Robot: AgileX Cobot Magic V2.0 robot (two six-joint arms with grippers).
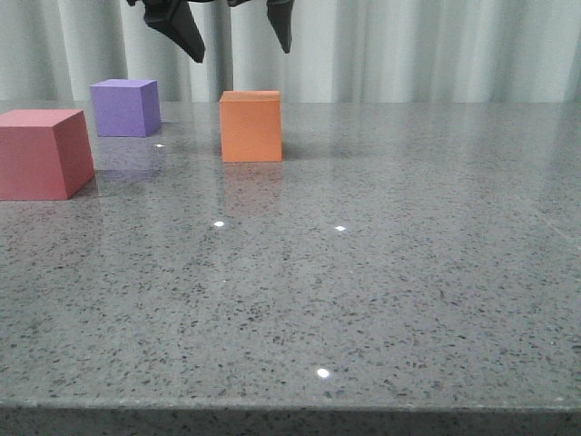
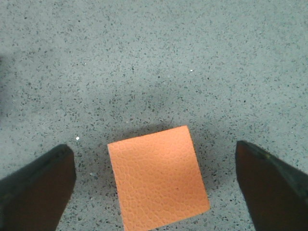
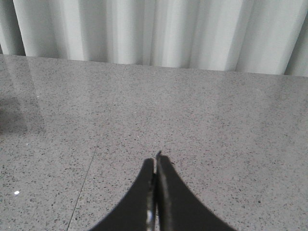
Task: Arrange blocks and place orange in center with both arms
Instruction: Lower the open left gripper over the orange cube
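- Left gripper (image 1: 238, 41) hangs above the orange cube (image 1: 251, 125), its 2 fingers (image 2: 36, 190) spread wide, holding nothing.
- Right gripper (image 3: 155, 162) closed, empty.
- Grey speckled tabletop (image 1: 363, 272); pale curtain (image 1: 408, 45) behind.

Front view: the left claw (image 1: 241, 41) is cut off by the top edge; only its fingertips show. The red cube (image 1: 41, 153) is cropped at the left edge. Left wrist view: the orange cube (image 2: 158, 185) runs past the bottom edge.
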